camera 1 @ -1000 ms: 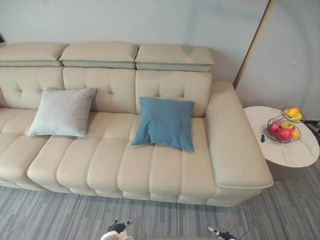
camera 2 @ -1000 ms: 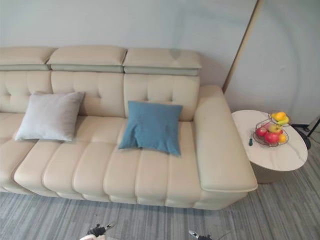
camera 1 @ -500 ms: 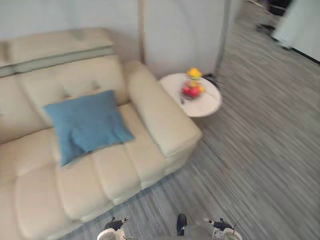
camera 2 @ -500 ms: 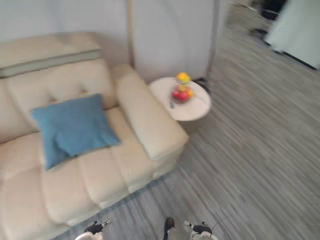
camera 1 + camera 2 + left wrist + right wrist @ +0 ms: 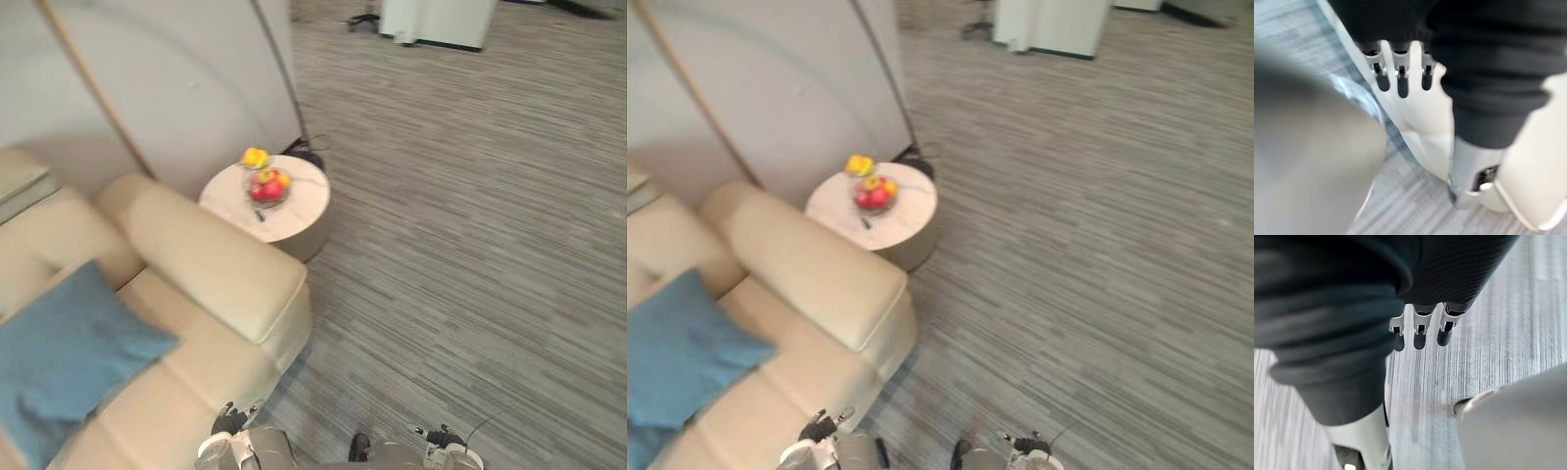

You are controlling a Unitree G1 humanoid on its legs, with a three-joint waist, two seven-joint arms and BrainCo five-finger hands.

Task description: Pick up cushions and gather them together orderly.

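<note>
Grey striped carpet (image 5: 470,225) takes up most of the head views, running in a broad open stretch to the robot's right and away toward a white cabinet (image 5: 436,20) at the far edge. A cream leather sofa (image 5: 196,255) lies to the robot's left, its wide padded armrest running diagonally away toward a pale wall (image 5: 176,78). A thin wooden strip (image 5: 93,93) slants across that wall.

The blue cushion (image 5: 69,352) sits on the sofa seat beside the armrest, partly cut off at the left and bottom edges of the view. It looks near-square, with no side clearly the longer. One corner points toward the armrest, stopping short of it, and another points up toward the sofa back.

A round pale side table (image 5: 299,201) stands just beside the far end of the armrest, near the wall, with carpet around its other sides. On it stands a wire basket of red and yellow fruit (image 5: 266,186), with a small dark object (image 5: 259,214) beside it.

The left hand (image 5: 1401,81) and the right hand (image 5: 1419,333) each hang low, fingers loose and unclenched, holding nothing, the right over bare carpet.
</note>
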